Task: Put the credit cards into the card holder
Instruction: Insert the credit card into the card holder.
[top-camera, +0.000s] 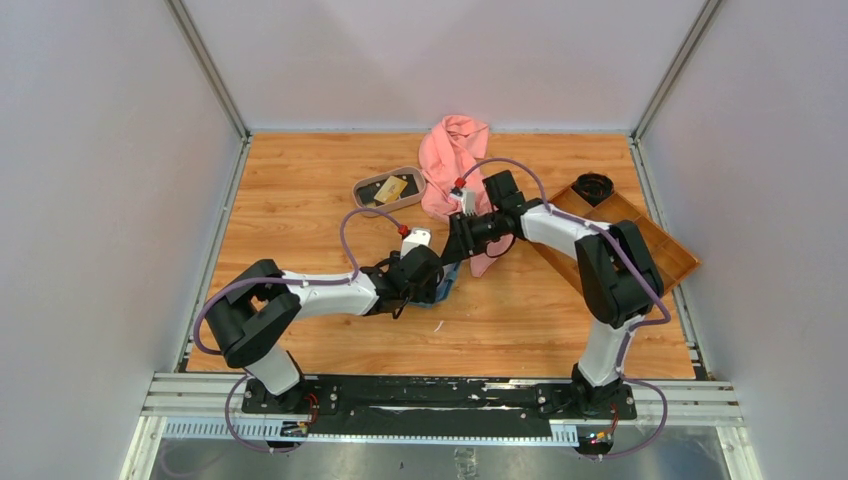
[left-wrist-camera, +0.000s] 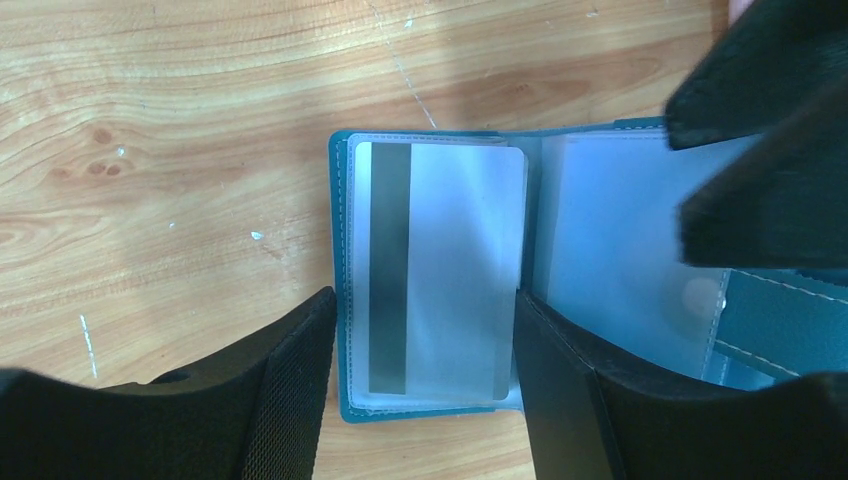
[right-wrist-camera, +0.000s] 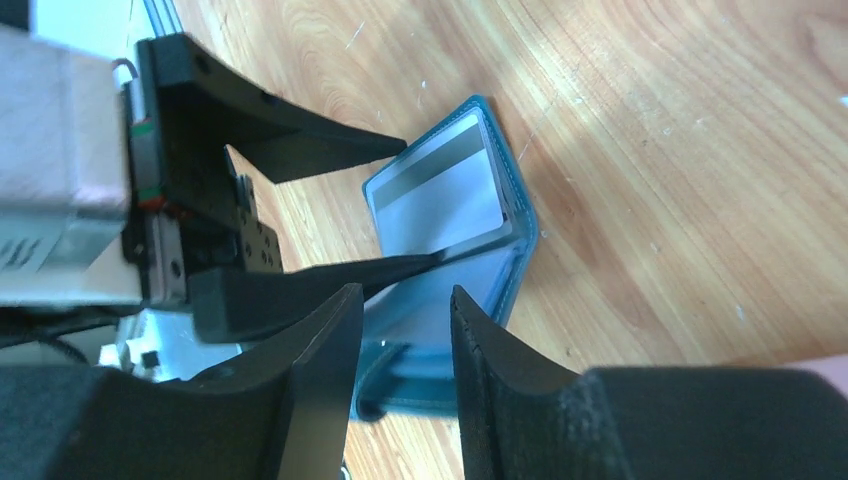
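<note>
Near the front of the wooden surface (top-camera: 300, 190), the teal card holder (left-wrist-camera: 600, 240) is lying open and flat, its clear inner pockets facing up. A pale grey-white card (left-wrist-camera: 450, 270) with a dark stripe down one side is sitting in the left-hand pocket. The left fingers (left-wrist-camera: 290, 390) are spread wide and straddling that half of the holder, one beside its outer edge and the other along the fold. They are gripping that half by its edges, and the right wrist view shows the fold-side tip resting against the holder. Just beyond, the right fingers (right-wrist-camera: 310, 380) are hovering over the other half of the holder, parted with a clear gap and holding nothing. In the overhead view the two arms are meeting at the middle of the surface, almost nose to nose. Farther back and to the left, a yellowish-gold card (top-camera: 390, 188) is lying in an oval beige tray (top-camera: 360, 192). A crumpled pink cloth (top-camera: 452, 160) is lying beside that tray, reaching toward the back edge. Off to the right, a brown wooden compartment tray (top-camera: 665, 255) is sitting at an angle, with a round black object (top-camera: 592, 185) in its far corner.
</note>
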